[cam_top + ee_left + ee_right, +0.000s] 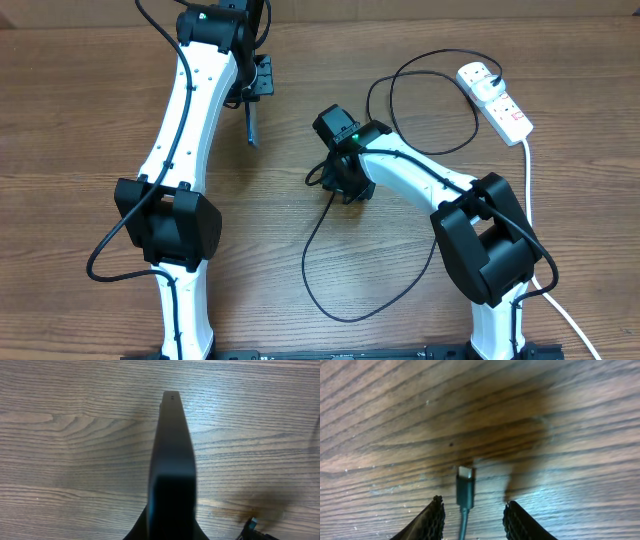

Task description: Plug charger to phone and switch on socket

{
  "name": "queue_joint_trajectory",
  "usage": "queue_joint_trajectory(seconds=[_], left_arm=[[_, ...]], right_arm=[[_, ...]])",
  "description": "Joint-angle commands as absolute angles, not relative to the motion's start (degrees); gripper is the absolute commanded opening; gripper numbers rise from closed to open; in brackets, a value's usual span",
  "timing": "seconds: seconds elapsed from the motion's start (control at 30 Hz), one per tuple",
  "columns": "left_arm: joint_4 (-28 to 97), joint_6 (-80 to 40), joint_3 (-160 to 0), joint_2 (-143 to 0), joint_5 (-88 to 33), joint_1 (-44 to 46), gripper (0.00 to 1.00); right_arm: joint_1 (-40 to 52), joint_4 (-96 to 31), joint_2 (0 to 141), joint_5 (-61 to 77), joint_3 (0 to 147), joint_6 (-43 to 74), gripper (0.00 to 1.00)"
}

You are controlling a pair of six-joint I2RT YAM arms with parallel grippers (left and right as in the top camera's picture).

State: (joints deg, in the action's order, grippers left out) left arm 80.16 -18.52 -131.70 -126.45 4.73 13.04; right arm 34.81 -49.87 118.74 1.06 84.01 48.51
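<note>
My left gripper point(252, 98) is shut on the phone point(250, 126), held edge-on above the table. In the left wrist view the phone point(171, 455) is a dark slab reaching away from the jaws. The charger is a thin black cable point(318, 230) looping over the table up to the socket point(497, 100), a white strip at the far right. My right gripper point(472, 515) is open, its fingers on either side of the charger's connector tip point(465, 485), which lies on the wood. The tip also shows at the lower right of the left wrist view point(253, 522).
The socket's thick white cord point(545, 290) runs down the right edge of the wooden table point(80, 120). The black cable makes a large loop point(430, 100) behind my right arm and another in front point(350, 300).
</note>
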Motion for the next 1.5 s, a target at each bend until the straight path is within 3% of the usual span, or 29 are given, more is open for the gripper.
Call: queue_joint_trajectory(seconds=[0.0,0.73,0.8,1.17,1.27,1.47], left_arm=[[80.05,-19.33,-132.14,-125.49,4.43,13.08,0.04],[79.94,-19.35,-132.16,-125.49,2.96,13.08,0.04],[79.92,-19.35,-132.16,-125.49,2.96,13.08,0.04],[79.92,-19.31,-132.16,-125.49,2.09,13.08,0.04],[79.72,-18.65,-132.16,-125.49,-1.10,13.08,0.04],[77.41,-11.66,-132.16,-125.49,-18.52,12.99,0.04]], right_arm=[[35.42,-49.71,119.61,0.08,85.58,49.50,0.35],[36.36,-50.54,122.61,0.05,85.47,49.54,0.34],[36.36,-50.59,123.13,0.08,85.47,49.52,0.22],[36.25,-49.71,123.13,0.05,85.47,49.25,0.04],[36.25,-49.58,123.11,0.08,85.89,49.06,0.04],[36.07,-49.95,120.33,1.30,88.71,42.96,0.04]])
